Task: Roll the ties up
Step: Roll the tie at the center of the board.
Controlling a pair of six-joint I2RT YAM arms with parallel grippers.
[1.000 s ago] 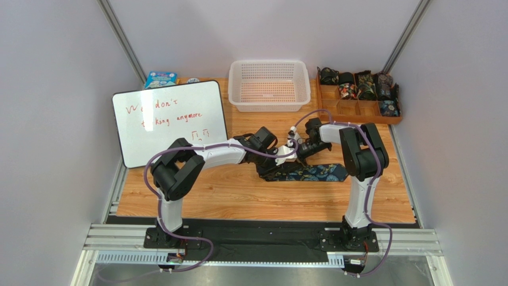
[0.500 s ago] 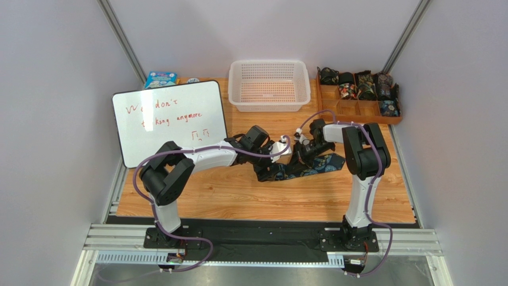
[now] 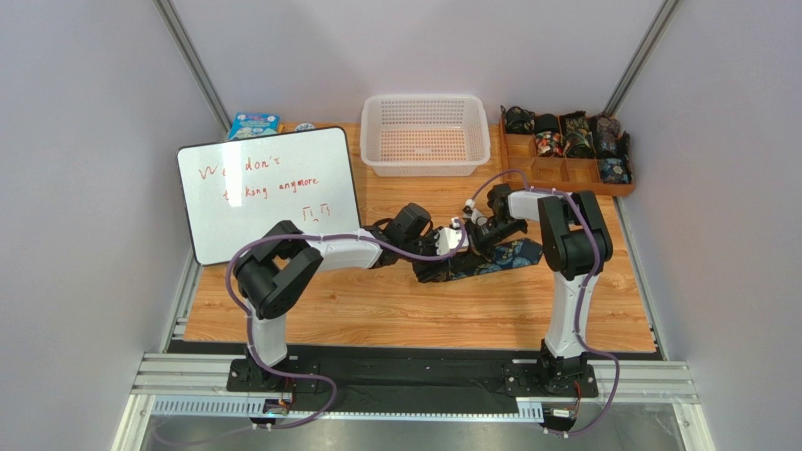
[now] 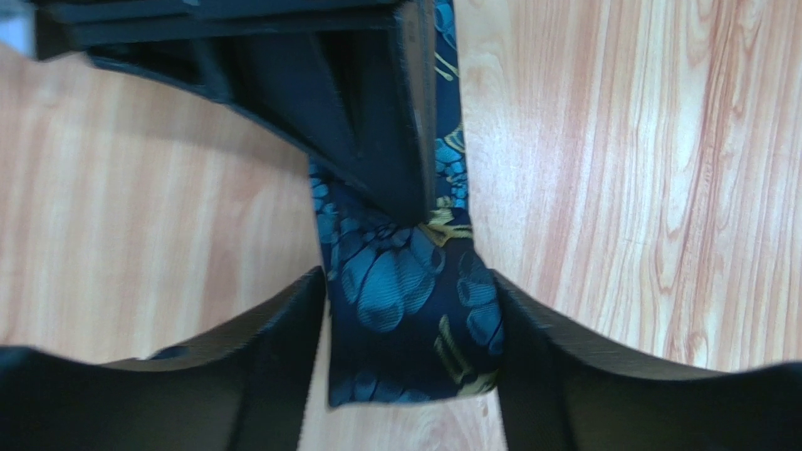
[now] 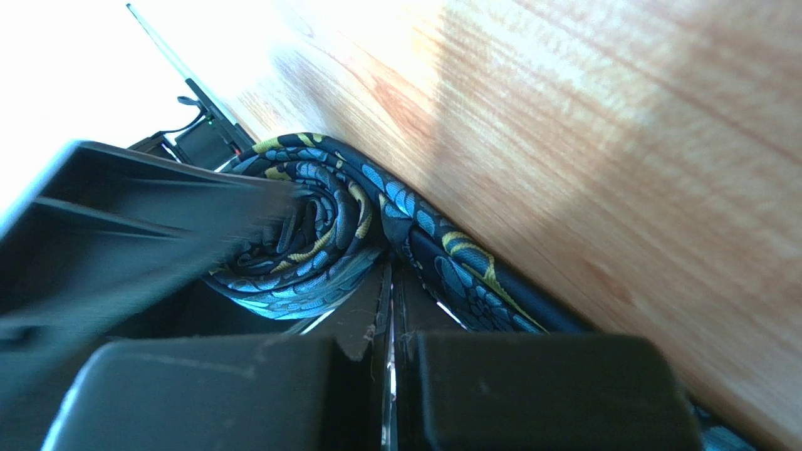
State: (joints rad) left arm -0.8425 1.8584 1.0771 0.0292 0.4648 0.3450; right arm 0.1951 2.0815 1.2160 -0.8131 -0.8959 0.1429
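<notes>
Where the tie [image 3: 494, 260] lies right of the table's [image 3: 376, 310] middle, most looks flat from above. Left wrist: left claw [image 4: 409, 282] straddles it, spread apart. Right wrist: right claw [image 5: 389, 272] pinched together beside a thick coil [image 5: 306, 235] — rolling well along.

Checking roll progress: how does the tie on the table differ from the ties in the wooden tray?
The loose tie is only partly coiled, its tail lying flat; the tray ties are finished rolls. It lies out in the open; they sit in the wooden tray's compartments. Both are dark, busy prints.
</notes>
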